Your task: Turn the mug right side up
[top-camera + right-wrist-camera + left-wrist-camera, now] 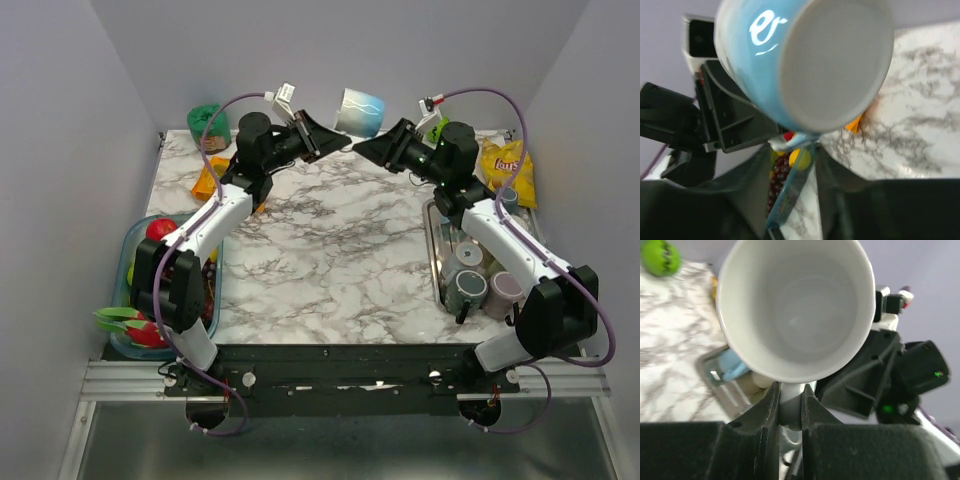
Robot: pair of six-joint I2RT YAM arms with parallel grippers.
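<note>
Table [330, 250]: marble top. I have both arms reaching to the far middle, tips almost meeting. The mug [358, 112] is in the air right there, just past the two tips and off the marble.

Progress, my read:
- The lift is done.
- The flip is partway, and the mug isn't upright yet.
- Left to do: bring the mouth to face up, lower it onto the table on its base, let go.
- It looks like a handover point between the arms, so I'd call it roughly mid-task.

Orientation:
- The mug lies on its side in the air.
- Its long axis runs roughly across the table, wrist to wrist, somewhat tilted.
- The mouth faces the left wrist camera, and I can see straight in to the inside bottom.
- The base faces the right wrist camera.
- The handle [789, 390] points toward the left arm's fingers.

Left gripper [790, 412]: pressed together on the handle, pinching it from both sides. That's the only hold on the mug I can see.

Right gripper [792, 165]: fingers spread, nothing between them, sitting right by the mug body near the base. I can't tell whether it touches the mug.

Risk as I see it: one pinch on a thin handle, so the mug could swing when I rotate.
</note>
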